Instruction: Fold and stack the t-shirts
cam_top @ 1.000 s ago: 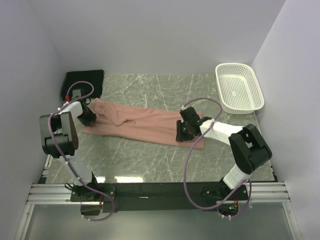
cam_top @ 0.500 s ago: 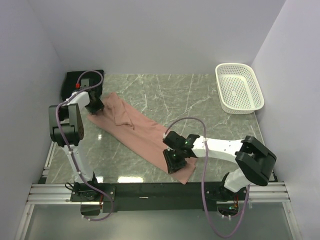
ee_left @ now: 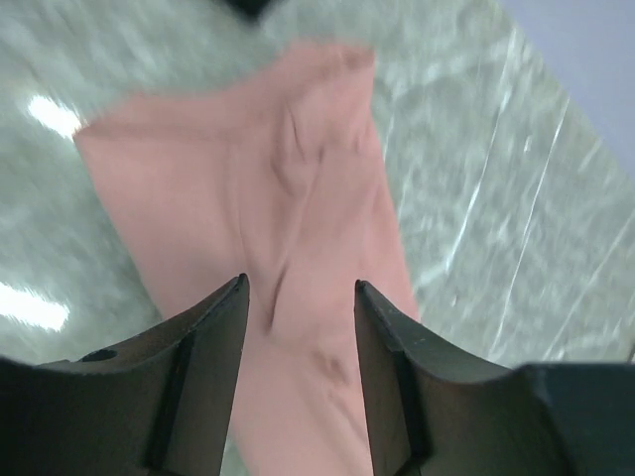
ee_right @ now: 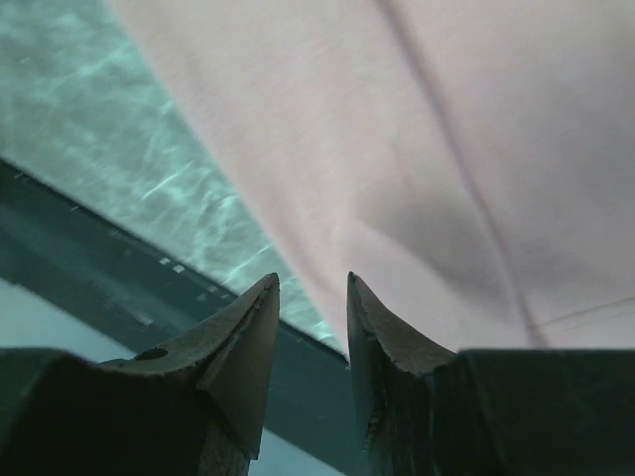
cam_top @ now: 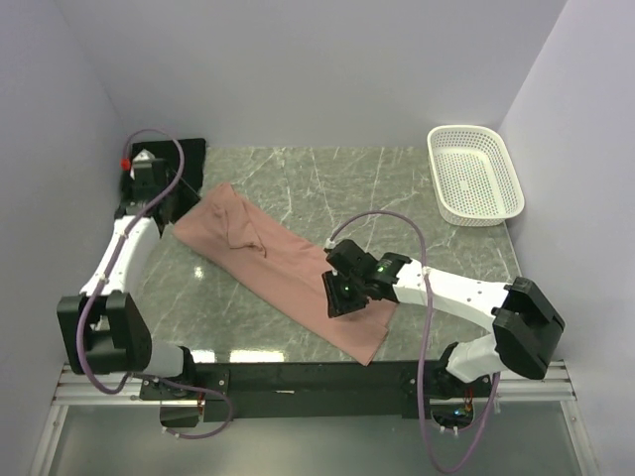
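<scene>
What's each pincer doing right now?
Left pincer: open, empty, above the pink t-shirt.
Right pincer: open, nothing gripped, over the same t-shirt.

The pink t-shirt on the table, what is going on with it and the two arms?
The pink t-shirt lies in a long diagonal strip on the marble table, not yet folded small. The left gripper hovers over its far left end with open jaws, holding nothing. The right gripper is low over the near half, also open and empty. A black folded t-shirt sits in the far left corner.
</scene>
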You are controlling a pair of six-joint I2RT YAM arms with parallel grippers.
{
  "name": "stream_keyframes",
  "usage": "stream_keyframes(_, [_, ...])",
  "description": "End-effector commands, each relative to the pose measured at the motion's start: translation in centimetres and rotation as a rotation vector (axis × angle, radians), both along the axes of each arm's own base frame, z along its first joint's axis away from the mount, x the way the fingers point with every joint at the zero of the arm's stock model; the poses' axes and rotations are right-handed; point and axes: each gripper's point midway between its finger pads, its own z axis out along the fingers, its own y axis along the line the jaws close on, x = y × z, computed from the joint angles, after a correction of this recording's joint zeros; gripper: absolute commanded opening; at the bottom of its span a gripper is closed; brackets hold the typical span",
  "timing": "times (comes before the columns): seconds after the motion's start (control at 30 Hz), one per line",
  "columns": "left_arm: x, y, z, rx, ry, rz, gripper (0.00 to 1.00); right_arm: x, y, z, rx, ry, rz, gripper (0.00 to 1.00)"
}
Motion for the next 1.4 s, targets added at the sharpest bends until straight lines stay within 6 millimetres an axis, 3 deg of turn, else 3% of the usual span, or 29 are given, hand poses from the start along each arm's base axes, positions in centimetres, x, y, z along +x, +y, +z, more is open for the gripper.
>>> stream_keyframes(0.0, [-2.3, -4.0, -3.3, -0.101, 0.055, -0.064, 0.52, 2.0, -0.8, -0.5, -0.048, -0.072, -0.003, 0.41])
stream_keyframes(0.03, [-2.9, -5.7, -3.6, -0.099, 0.065, -0.103, 0.51, 2.3, -0.9, -0.6, -0.064, -0.079, -0.003, 0.41])
stream_keyframes(0.17, [-3.6, -8.4, -4.8, -0.089, 0.086, -0.154, 0.50, 3.3, -1.0, -1.7, -0.122, -0.097, 0.043, 0.44])
stream_keyframes(0.47, [-1.3, -9.9, -8.9, 0.019, 0.180, -0.149, 0.43, 3.7, -1.1, -3.9, -0.198, -0.077, 0.087, 0.48])
stream_keyframes(0.57, [-0.4, -10.1, -11.6, 0.044, 0.244, -0.150, 0.42, 3.6, -1.7, -4.5, -0.225, -0.075, 0.084, 0.48])
stream_keyframes(0.63, [0.4, -10.2, -12.2, 0.053, 0.258, -0.149, 0.42, 3.2, -2.0, -4.9, -0.237, -0.057, 0.087, 0.48])
stream_keyframes(0.67, [0.3, -10.1, -13.7, 0.070, 0.301, -0.151, 0.41, 3.0, -2.1, -5.0, -0.241, -0.048, 0.083, 0.48])
stream_keyframes(0.77, [1.6, -10.1, -14.4, 0.094, 0.335, -0.155, 0.41, 2.4, -2.5, -5.3, -0.254, -0.023, 0.077, 0.48])
stream_keyframes(0.8, [1.3, -10.1, -16.0, 0.108, 0.386, -0.162, 0.41, 2.3, -2.5, -5.3, -0.254, -0.019, 0.076, 0.48])
stream_keyframes(0.83, [2.2, -10.4, -15.6, 0.109, 0.376, -0.166, 0.41, 2.1, -2.8, -5.4, -0.260, -0.013, 0.070, 0.48])
stream_keyframes(0.9, [2.5, -10.9, -17.2, 0.120, 0.418, -0.189, 0.41, 1.1, -2.3, -5.3, -0.229, 0.030, 0.074, 0.48])
stream_keyframes(0.97, [4.1, -11.7, -16.9, 0.121, 0.404, -0.208, 0.42, 0.4, -2.1, -5.5, -0.215, 0.062, 0.060, 0.48])
stream_keyframes(1.0, [4.3, -12.0, -18.2, 0.133, 0.430, -0.226, 0.42, -0.1, -1.7, -5.4, -0.198, 0.083, 0.064, 0.47])
stream_keyframes(1.03, [5.6, -12.8, -17.5, 0.134, 0.407, -0.246, 0.42, -0.4, -1.5, -5.5, -0.191, 0.098, 0.063, 0.47])
stream_keyframes(1.07, [5.9, -13.1, -19.0, 0.151, 0.433, -0.275, 0.43, -0.5, -1.2, -5.7, -0.180, 0.112, 0.054, 0.47])
stream_keyframes(1.17, [8.8, -15.3, -18.3, 0.160, 0.397, -0.348, 0.45, -0.8, 0.3, -5.9, -0.131, 0.156, 0.045, 0.47])
stream_keyframes(1.2, [9.0, -16.1, -19.8, 0.177, 0.418, -0.394, 0.45, -1.0, 0.8, -5.9, -0.114, 0.176, 0.049, 0.47])
stream_keyframes(1.23, [10.5, -17.1, -18.9, 0.176, 0.376, -0.424, 0.47, -0.8, 1.5, -6.1, -0.102, 0.186, 0.047, 0.47])
stream_keyframes(1.27, [10.6, -17.7, -20.1, 0.178, 0.395, -0.461, 0.47, -0.7, 2.0, -6.1, -0.092, 0.196, 0.043, 0.47])
stream_keyframes(1.37, [12.3, -19.6, -20.0, 0.182, 0.354, -0.529, 0.50, -0.4, 3.8, -6.2, -0.067, 0.221, 0.054, 0.46])
